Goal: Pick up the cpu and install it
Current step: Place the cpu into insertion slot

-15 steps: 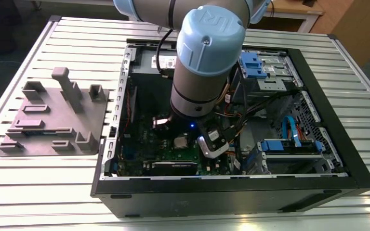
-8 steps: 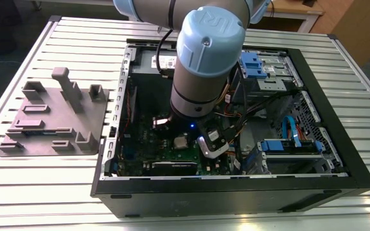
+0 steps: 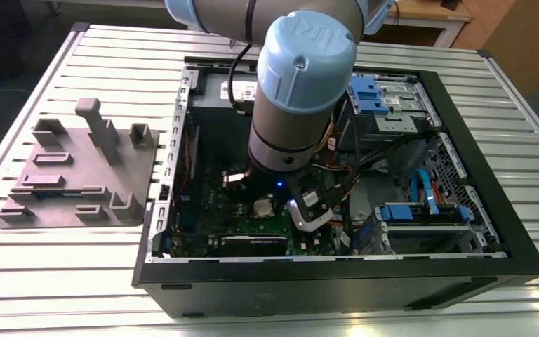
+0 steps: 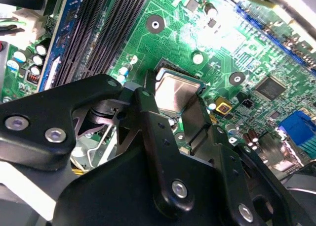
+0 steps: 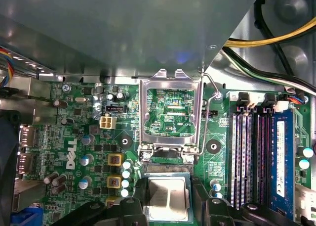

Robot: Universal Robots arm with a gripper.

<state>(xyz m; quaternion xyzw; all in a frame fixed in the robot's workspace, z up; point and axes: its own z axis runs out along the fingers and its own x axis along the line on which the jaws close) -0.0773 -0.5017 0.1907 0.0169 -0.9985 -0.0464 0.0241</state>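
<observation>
Installing step in hand; black two-finger pincer (image 5: 170, 202) narrow, clamped on opposite edges of the small flat square silver-topped cpu (image 5: 168, 199); all inside the open black computer case (image 3: 344, 288) on the slatted metal worktop (image 3: 64, 281); cpu at the green motherboard (image 5: 74, 132) socket, just beside the flipped-open metal socket frame (image 5: 144, 112); seated or just above, hard to tell; judged need: level, square alignment, gentle lowering.
</observation>
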